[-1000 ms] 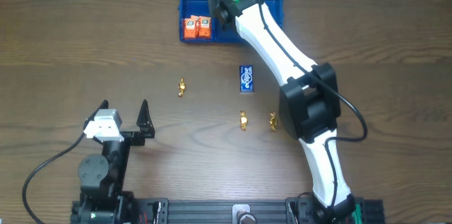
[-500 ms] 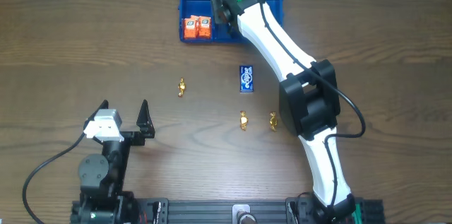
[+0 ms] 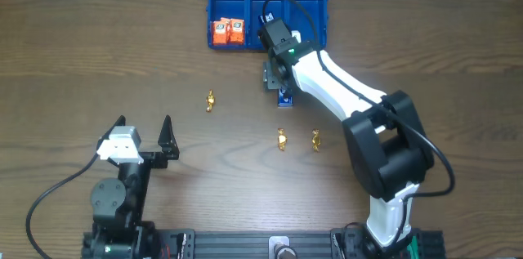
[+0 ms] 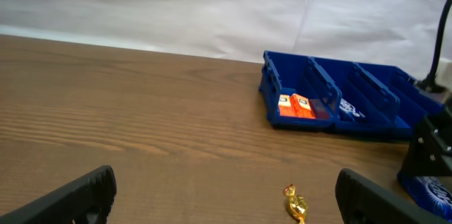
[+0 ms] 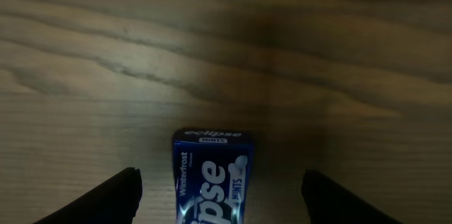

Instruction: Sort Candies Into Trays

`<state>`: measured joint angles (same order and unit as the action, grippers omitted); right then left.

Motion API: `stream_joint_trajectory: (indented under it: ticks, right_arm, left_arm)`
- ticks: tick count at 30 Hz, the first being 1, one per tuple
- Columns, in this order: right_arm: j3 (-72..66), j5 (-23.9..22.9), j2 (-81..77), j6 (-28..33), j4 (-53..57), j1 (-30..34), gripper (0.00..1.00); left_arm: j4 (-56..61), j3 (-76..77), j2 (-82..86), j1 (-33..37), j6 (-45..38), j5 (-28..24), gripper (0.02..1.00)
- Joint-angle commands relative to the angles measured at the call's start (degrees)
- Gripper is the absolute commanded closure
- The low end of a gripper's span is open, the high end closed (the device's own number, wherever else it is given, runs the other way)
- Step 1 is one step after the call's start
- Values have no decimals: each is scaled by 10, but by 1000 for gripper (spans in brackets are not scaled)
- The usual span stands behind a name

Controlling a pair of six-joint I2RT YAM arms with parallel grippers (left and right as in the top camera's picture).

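- Bare wooden table (image 3: 98,46) lies all around the right gripper (image 5: 220,174). The blue tray (image 3: 210,6) sits just beyond it.
- Its fingers are spread wide, with the blue mint box (image 5: 210,192) between them. They hold nothing.
- The left gripper (image 3: 144,122), far away, is also wide open and holds nothing.

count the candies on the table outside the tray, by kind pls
gold-wrapped candies: 3
blue mint pack: 1
Total: 4
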<state>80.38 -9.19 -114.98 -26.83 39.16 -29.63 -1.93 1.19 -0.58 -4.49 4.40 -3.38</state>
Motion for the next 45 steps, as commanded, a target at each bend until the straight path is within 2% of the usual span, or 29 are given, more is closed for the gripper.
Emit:
stream_joint_trajectory:
  ticks: [1, 7, 9, 11, 16, 19, 21, 24, 28, 29, 32, 35, 37, 45]
  right_arm:
    - [-2, 29, -32, -37, 11, -16, 242]
    - [-24, 33, -38, -62, 25, -25, 270]
    - [-29, 33, -38, -62, 27, -24, 343]
    - [-31, 33, -38, -62, 27, -24, 472]
    - [-31, 33, -38, -63, 25, -24, 667]
    - [-30, 33, -35, -64, 22, -24, 720]
    - [-29, 30, -9, -63, 23, -29, 730]
    - [14, -17, 54, -53, 53, -35, 744]
    - [217, -92, 38, -1, 147, -34, 744]
    - [278, -97, 16, 20, 157, -31, 739]
    - [435, -97, -71, 67, 167, -19, 715]
    - [521, -96, -147, 79, 150, -1, 715]
    - [528, -81, -186, 83, 111, 12, 717]
    - [528, -72, -247, 58, 93, 24, 691]
  left_arm:
    - [-23, -9, 3, 4, -6, -5, 20]
    - [-23, -9, 3, 4, -6, -5, 20]
    - [-23, -9, 3, 4, -6, -5, 20]
    - [-23, -9, 3, 4, -6, -5, 23]
    - [-23, -9, 3, 4, -6, -5, 20]
    - [-23, -9, 3, 4, -6, -5, 20]
    - [-23, -9, 3, 4, -6, -5, 20]
    - [-23, -9, 3, 4, -6, -5, 20]
    - [-23, -9, 3, 4, -6, -5, 20]
    - [-23, -9, 3, 4, -6, -5, 20]
    - [-23, -9, 3, 4, -6, -5, 20]
    - [-23, -9, 3, 4, -6, -5, 20]
    - [-23, -9, 3, 4, -6, -5, 20]
    - [-23, -9, 3, 4, -6, -5, 20]
